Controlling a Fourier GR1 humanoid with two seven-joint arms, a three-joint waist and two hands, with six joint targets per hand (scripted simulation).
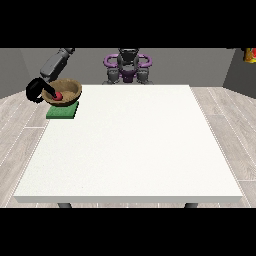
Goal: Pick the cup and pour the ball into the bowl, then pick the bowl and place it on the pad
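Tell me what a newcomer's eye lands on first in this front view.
First the brown bowl with a red ball inside, at the far corner of the white table at the view's left. It sits above or on a green pad, with the black hand at the view's left against its rim. Next, the wide bare stretch of tabletop.

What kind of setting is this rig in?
Probably a bare test room: one large white table on a grey plank floor, dark plain walls, with a bowl held by a hand at a green pad, and a yellow-and-red cup held up at the right edge.
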